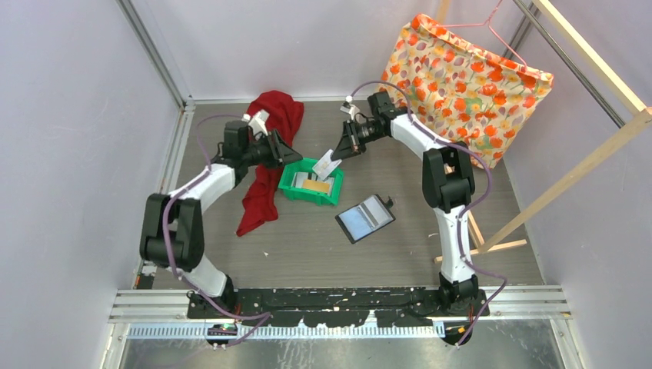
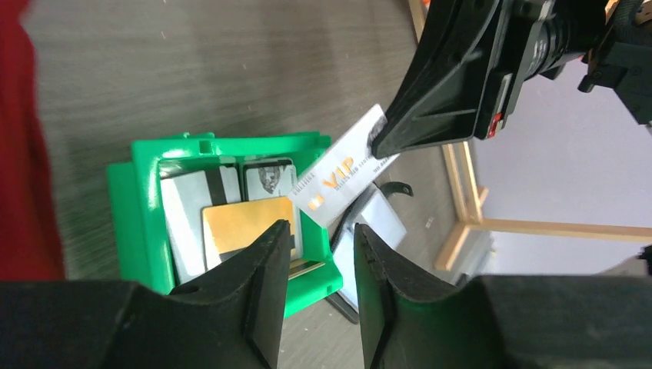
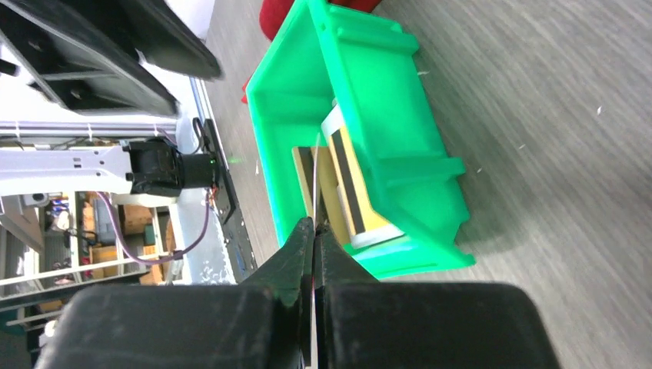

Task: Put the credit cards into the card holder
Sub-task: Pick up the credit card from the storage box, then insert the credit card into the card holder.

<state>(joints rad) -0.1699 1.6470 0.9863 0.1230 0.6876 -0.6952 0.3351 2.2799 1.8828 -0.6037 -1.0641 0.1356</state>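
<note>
Two grippers work over a green bin (image 1: 307, 197) on the grey table (image 1: 307, 254). The right gripper (image 1: 337, 154) is pinched tight on one short end of a white card (image 1: 327, 164). It holds that card tilted in the air above the bin's far right corner, and the card's free end points down towards the bin. In the left wrist view the card (image 2: 338, 175) shows gold "VIP" lettering and hangs clear of the bin's rim (image 2: 138, 223). In the right wrist view it appears edge-on as a thin line (image 3: 314, 192) running out from between the closed fingertips.

The left gripper (image 1: 294, 157) hovers at the bin's far left edge. Its jaws stand partly apart and nothing lies between them.

The other credit cards lie flat inside the bin. A yellow-orange card (image 2: 246, 223) rests on top of a grey card (image 2: 184, 211).

The card holder (image 1: 365, 218) lies open on the table, its pale pockets facing up. It sits to the right of the bin and nearer the arm bases, well apart from both grippers.

A red cloth (image 1: 269, 154) lies just left of the bin, and a floral cloth hangs at the far right.
</note>
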